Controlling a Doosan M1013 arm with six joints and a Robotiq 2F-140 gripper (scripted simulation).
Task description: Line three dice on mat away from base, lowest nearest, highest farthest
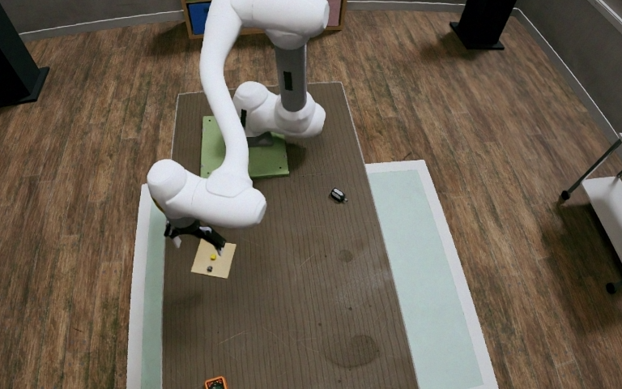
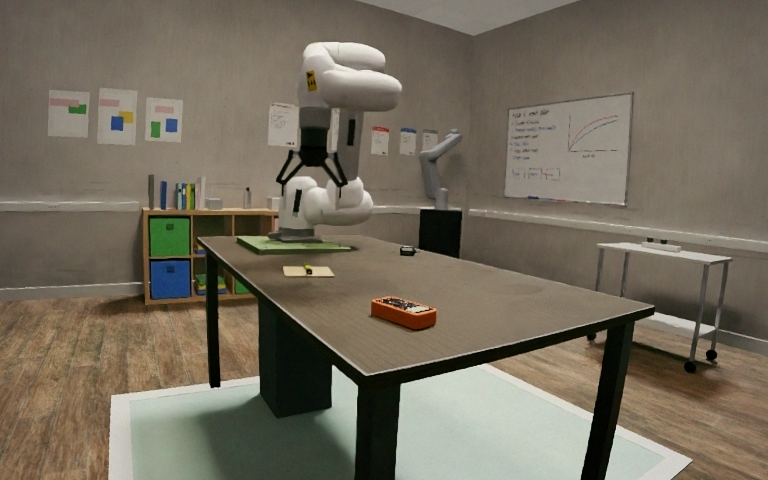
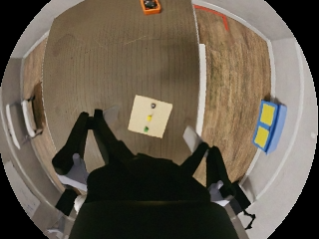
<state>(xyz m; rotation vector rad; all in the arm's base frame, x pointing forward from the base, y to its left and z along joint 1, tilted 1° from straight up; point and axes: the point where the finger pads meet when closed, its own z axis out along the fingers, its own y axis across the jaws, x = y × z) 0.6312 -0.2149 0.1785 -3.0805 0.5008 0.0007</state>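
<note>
The cream mat (image 1: 223,267) (image 2: 323,272) (image 3: 160,120) lies flat on the table. Three small dice are on it in a near-straight row. The green die (image 3: 146,128) is nearest the base, hidden in the top view. The yellow die (image 1: 212,257) (image 3: 150,119) is in the middle. The dark grey die (image 1: 209,268) (image 3: 153,106) is farthest from the base. The dice overlap in the exterior view. Their numbers are too small to read. My gripper (image 1: 198,247) (image 2: 311,191) (image 3: 153,121) is open and empty, high above the table near the mat's base side.
An orange multimeter (image 1: 215,383) (image 2: 403,312) (image 3: 151,7) lies far out on the table. A small black object (image 1: 338,194) (image 2: 407,251) lies towards the opposite long edge. A green plate (image 1: 268,161) (image 2: 257,243) is under the arm's base. The mat is near one long table edge.
</note>
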